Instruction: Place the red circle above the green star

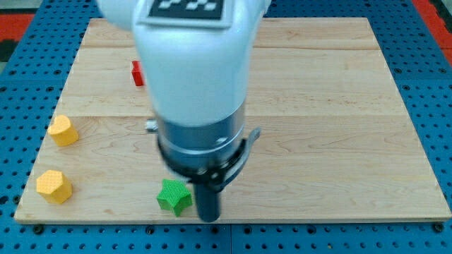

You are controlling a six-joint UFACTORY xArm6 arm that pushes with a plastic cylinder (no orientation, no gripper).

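You're looking at a pale wooden board (332,106) lying on a blue perforated surface (431,70), with the arm's white body (192,67) filling the upper middle of the view and hiding much of the board behind it. Your rod ends at my tip (208,219), which sits close to the near edge of the board, just beside the right side of the green star (174,197); you cannot tell whether the two touch. The tool is a bare rod and holds nothing. A red block (138,73) peeks out at the far left from behind the arm, well apart from the star; its shape is mostly hidden, so you cannot confirm it as the circle. Two yellow blocks lie by the left edge: a yellow block (63,130) farther back and a yellow hexagon (54,186) nearer
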